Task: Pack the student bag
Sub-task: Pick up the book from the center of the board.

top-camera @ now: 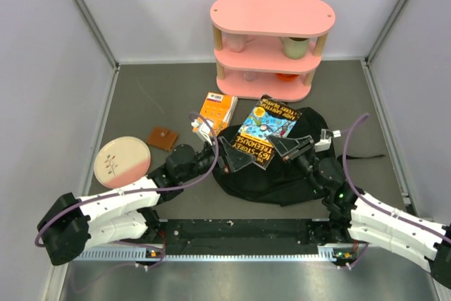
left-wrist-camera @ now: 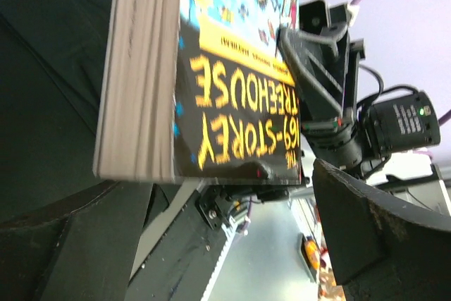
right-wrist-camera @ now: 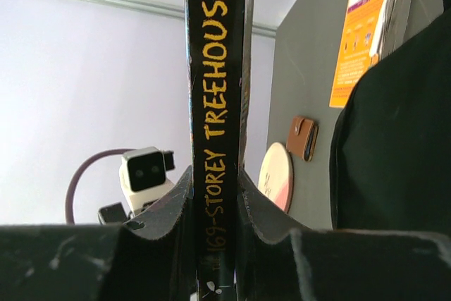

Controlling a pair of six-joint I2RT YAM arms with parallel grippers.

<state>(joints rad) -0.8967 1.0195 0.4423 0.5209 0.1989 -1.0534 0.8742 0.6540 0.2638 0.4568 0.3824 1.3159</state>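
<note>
Over the student bag [top-camera: 282,177], slumped on the desk [top-camera: 141,103], my right pincer [top-camera: 282,144] clamps the 169-Storey Treehouse book [top-camera: 264,128] by its spine. My left pincer [top-camera: 232,154] gapes around its corner, gripping nothing. I judge this the loading step; next I must find the bag's mouth.

A pink three-tier oval shelf [top-camera: 272,15] holds a pale green cup [top-camera: 297,46] on its middle tier. Before it lies an orange book; farther front-left, a brown square pouch [top-camera: 163,137] and a round pink-cream plate [top-camera: 122,161].
</note>
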